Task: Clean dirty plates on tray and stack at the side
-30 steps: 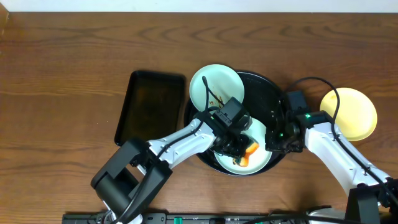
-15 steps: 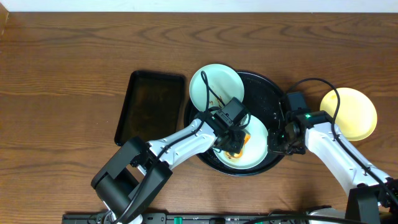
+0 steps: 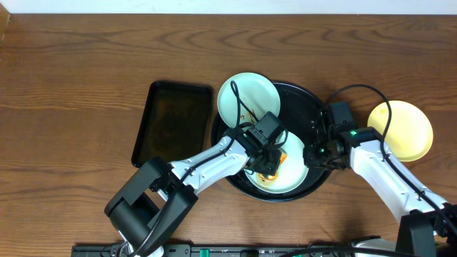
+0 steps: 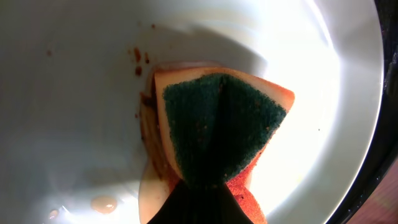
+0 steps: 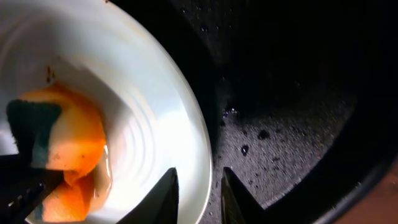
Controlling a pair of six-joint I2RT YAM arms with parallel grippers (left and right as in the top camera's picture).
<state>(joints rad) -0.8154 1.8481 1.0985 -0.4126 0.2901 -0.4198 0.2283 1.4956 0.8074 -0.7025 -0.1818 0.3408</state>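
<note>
A mint-white plate (image 3: 285, 173) lies in the front of the round black tray (image 3: 305, 106). My left gripper (image 3: 268, 170) is shut on a teal-and-yellow sponge (image 4: 217, 118) and presses it onto this plate (image 4: 74, 93), next to brown specks and wet smears. My right gripper (image 5: 198, 190) stands slightly open astride the plate's right rim (image 5: 199, 143), one finger over the plate and one over the tray (image 5: 292, 93). A second mint plate (image 3: 248, 98) with brown smears rests on the tray's far left rim. A pale yellow plate (image 3: 401, 130) sits on the table to the right.
A rectangular black tray (image 3: 175, 123) lies left of the round one. Bare wood tabletop (image 3: 86, 71) spreads all round. The right arm's cable (image 3: 357, 93) loops above the round tray and the yellow plate.
My left gripper dragged the sponge up and left across the front plate. My right gripper's fingers parted from the plate's rim and shifted slightly away from me.
</note>
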